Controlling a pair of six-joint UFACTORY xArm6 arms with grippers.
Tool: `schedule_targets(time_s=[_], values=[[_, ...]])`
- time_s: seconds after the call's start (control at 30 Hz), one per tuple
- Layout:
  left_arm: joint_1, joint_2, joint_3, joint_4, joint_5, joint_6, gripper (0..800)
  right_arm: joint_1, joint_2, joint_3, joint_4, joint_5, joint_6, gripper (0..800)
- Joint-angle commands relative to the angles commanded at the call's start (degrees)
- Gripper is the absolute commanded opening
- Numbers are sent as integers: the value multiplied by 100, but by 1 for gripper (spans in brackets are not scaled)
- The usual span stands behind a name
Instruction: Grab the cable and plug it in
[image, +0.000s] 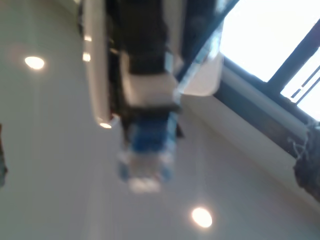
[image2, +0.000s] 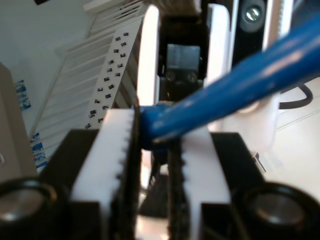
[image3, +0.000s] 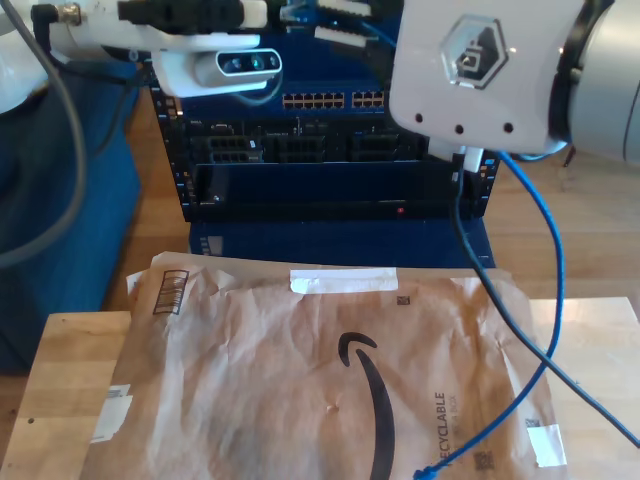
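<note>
The blue cable (image2: 240, 80) runs out from between the white toothed fingers (image2: 115, 160) of my second gripper (image2: 155, 150), which is shut on it. My first gripper (image: 147, 132) points up at the ceiling, shut on a blurred translucent-blue plug (image: 146, 157) of the cable. In the exterior view the cable (image3: 556, 270) hangs down the right side. Its loose end (image3: 420, 472) lies on the brown envelope (image3: 250, 380). Two arms meet at that view's top edge, where gripper parts (image3: 300, 14) and a bit of blue show.
A black network rack (image3: 330, 150) with rows of ports (image3: 335, 100) stands behind the wooden table (image3: 60, 380). A thick black cable (image3: 500, 310) drops from the big white arm joint (image3: 480, 70). A wrist camera (image3: 235, 66) hangs under the arm at the exterior view's upper left.
</note>
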Motion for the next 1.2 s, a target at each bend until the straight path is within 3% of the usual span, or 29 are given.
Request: schedule_targets(time_s=[0.2,0.33,0.4,0.83,0.97,1.07,1.2], values=[[185,-246,70,1424,-1284,-26,797,-141,387,132,-35,-536,-26,1],[220,-624,193,2242,-1741,-35,797,-888,440,237,-26,-554,-18,1],[360,-651,193,2629,-1864,-35,797,-1345,440,316,-18,-554,-18,1],[1556,-1037,316,4492,-1837,9,797,-2391,686,870,-105,-510,-26,1],[1916,-1442,826,5301,-1829,97,798,-2391,738,1187,-114,-510,-26,1],[2022,-1776,1081,5925,-1679,756,798,-2391,730,1354,-114,-510,-26,1],[2690,-1829,1442,6462,-1530,1662,798,-2391,730,1486,-114,-510,-35,1]])
